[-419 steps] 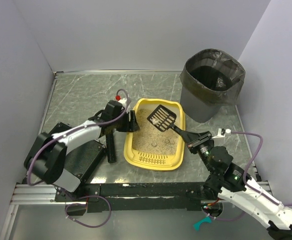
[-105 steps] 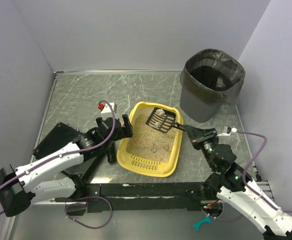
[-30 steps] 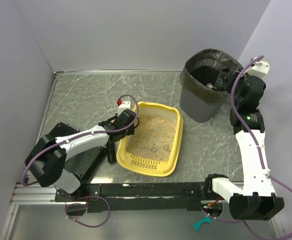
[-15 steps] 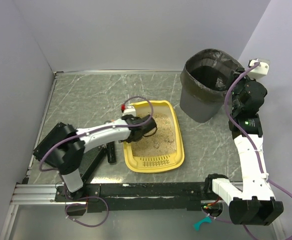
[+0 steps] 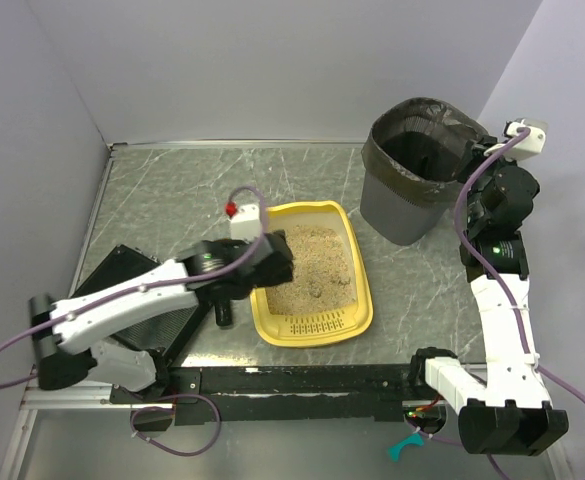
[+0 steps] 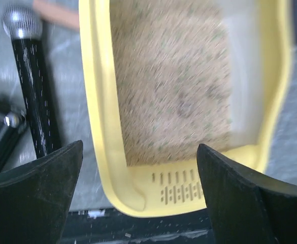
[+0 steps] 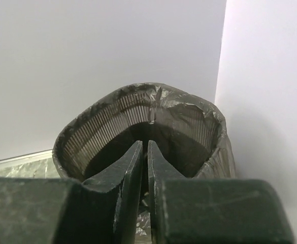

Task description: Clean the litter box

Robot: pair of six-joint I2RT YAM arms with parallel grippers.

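Observation:
The yellow litter box (image 5: 315, 326) lies mid-table with beige litter (image 5: 317, 262) inside and its slotted grille toward me. My left gripper (image 5: 270, 262) hovers open and empty over its left rim. The left wrist view looks down on the litter box (image 6: 100, 127), the litter (image 6: 173, 86) and the grille (image 6: 181, 185), with my open left gripper (image 6: 139, 148) above them. My right gripper (image 5: 475, 158) is raised at the rim of the dark grey bin (image 5: 402, 215). In the right wrist view it (image 7: 144, 144) is shut, pointing into the bin (image 7: 87, 127). No scoop shows.
A black stick with a silver knob (image 6: 34, 101) lies left of the box, also seen from above (image 5: 222, 312). A black flat pan (image 5: 137, 300) lies under the left arm. The walls stand close behind and right of the bin.
My left gripper has drawn back from inside the box to its left rim. The box has turned slightly since a second ago. My right gripper stays at the bin, where it arrived from the box.

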